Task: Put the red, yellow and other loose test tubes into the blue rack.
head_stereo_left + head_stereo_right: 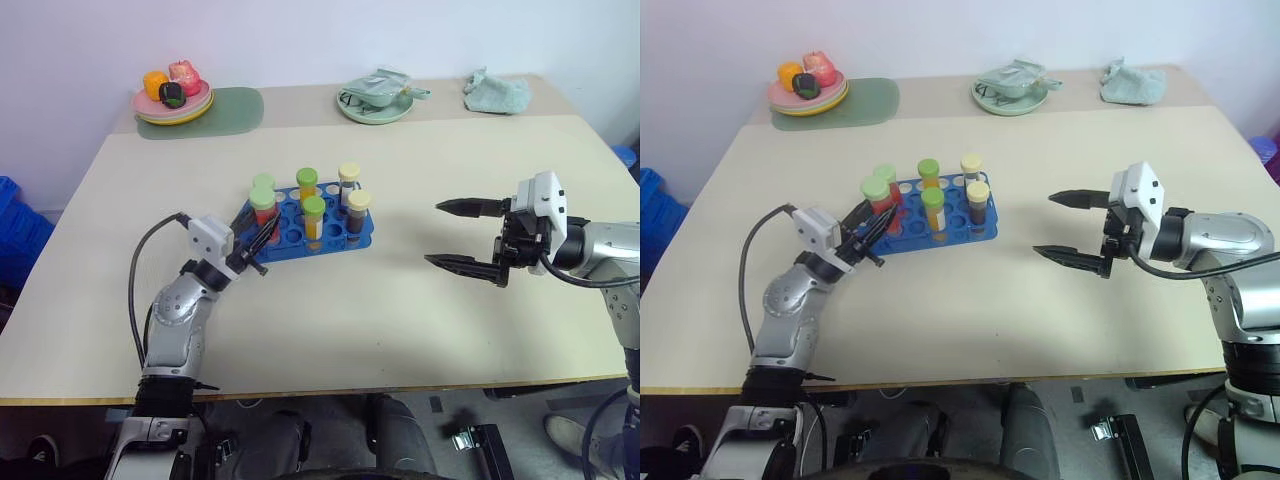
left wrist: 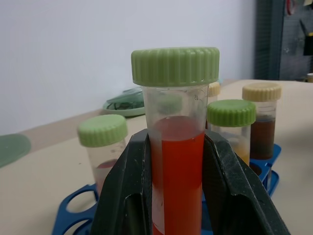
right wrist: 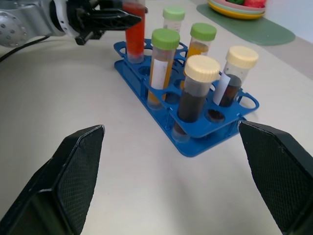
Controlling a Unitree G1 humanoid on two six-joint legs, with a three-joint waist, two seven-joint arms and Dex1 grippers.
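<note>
The left gripper (image 1: pixel 262 238) pinches the red-filled test tube (image 2: pixel 177 171), its two black fingers (image 2: pixel 128 196) pressed against the tube's sides just below the green cap (image 2: pixel 175 65). The tube stands upright at the near left corner of the blue rack (image 1: pixel 330 240), its lower end down among the holes; whether it rests fully seated cannot be told. Five more capped tubes stand in the rack: a yellow-orange one with a white label (image 3: pixel 162 66), another orange one (image 3: pixel 200 41), a green-capped one behind the red (image 2: pixel 103 147), and two dark brown ones with cream caps (image 3: pixel 195 93). Well to the right of the rack, the right gripper (image 1: pixel 468 236) hangs above the beige table (image 1: pixel 420 330) with its fingers spread wide, holding nothing. At the table's far edge sit a plate of toy fruit (image 1: pixel 172 100), a green dish (image 1: pixel 375 105) and a crumpled cloth (image 1: pixel 497 93).
</note>
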